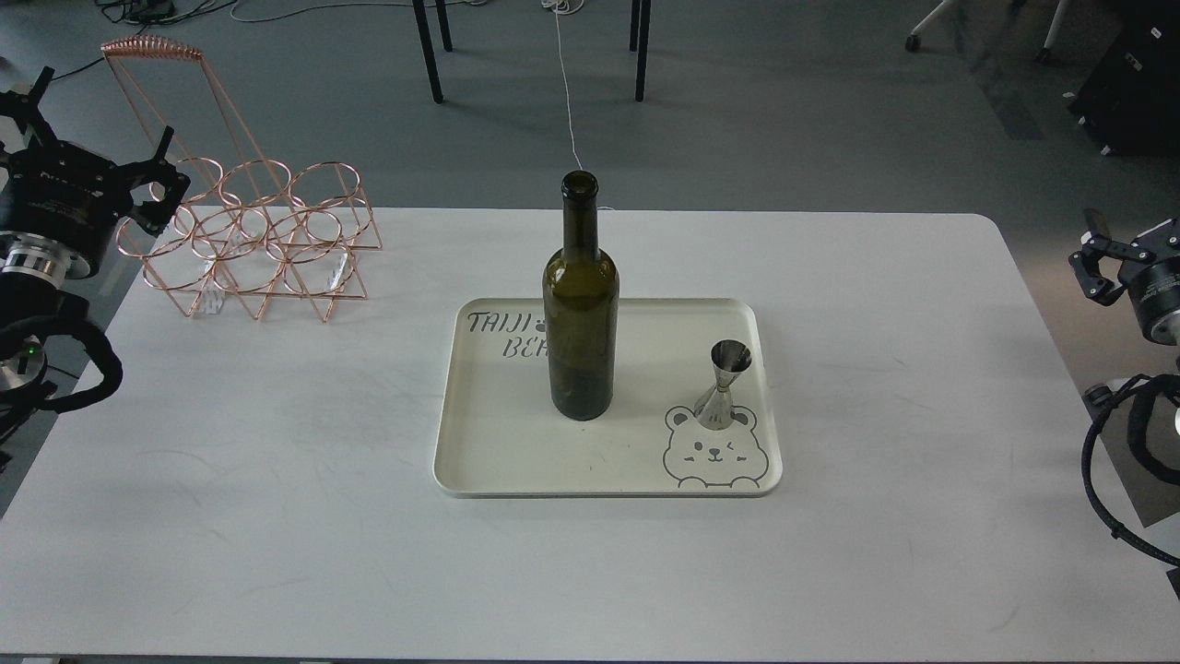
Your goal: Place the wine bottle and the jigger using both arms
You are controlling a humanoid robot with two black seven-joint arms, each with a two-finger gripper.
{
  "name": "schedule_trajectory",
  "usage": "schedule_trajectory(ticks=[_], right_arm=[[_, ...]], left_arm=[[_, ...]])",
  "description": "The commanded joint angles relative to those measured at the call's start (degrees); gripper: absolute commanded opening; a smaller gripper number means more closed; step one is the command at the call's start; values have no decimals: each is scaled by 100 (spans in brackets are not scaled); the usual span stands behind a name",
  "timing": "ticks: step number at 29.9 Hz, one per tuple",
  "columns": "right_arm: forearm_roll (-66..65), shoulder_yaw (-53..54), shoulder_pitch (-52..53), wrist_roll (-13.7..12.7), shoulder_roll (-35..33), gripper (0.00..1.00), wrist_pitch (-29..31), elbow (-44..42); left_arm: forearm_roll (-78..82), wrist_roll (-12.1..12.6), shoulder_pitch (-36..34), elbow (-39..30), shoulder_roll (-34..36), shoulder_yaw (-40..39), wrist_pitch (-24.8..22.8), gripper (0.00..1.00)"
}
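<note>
Wine bottle (581,304) upright on tray (479,461), jigger (725,384) right of it. Left gripper (159,184), right gripper (1097,263) spread, empty, well apart from tray.

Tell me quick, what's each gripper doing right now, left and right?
Left gripper: open, empty, beside the copper rack.
Right gripper: open, empty, off the table's right edge.

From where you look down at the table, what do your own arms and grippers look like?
Both are black. The left arm has a chunky black body with faint lettering, a silver metal ring, a small green light and a thick black cable; its left gripper has thin black prongs. The right arm shows a looping black cable and a pronged right gripper.
</note>
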Motion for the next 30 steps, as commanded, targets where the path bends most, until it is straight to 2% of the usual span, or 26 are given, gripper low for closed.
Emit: schedule_trajectory(ticks=[1, 10, 14, 17, 24, 30], right_arm=[[1, 2, 1, 0, 2, 99, 0, -5], [-52, -59, 45, 0, -25, 99, 0, 152], [-385, -208, 71, 0, -156, 99, 0, 617], [-1095, -323, 71, 0, -507, 99, 0, 1135], [-3144, -428, -69, 0, -1263, 99, -1568, 2919], [-4882, -1016, -271, 0, -1703, 99, -2912, 4334]], left_arm=[[7, -5, 4, -1, 3, 9, 6, 98], [-19, -5, 39, -1, -23, -9, 14, 98], [-11, 56, 39, -1, -23, -44, 5, 98], [-11, 65, 39, 8, -41, -53, -3, 98], [-19, 30, 56, 8, -172, -53, -21, 98], [-46, 12, 92, 26, -251, -53, -12, 98]])
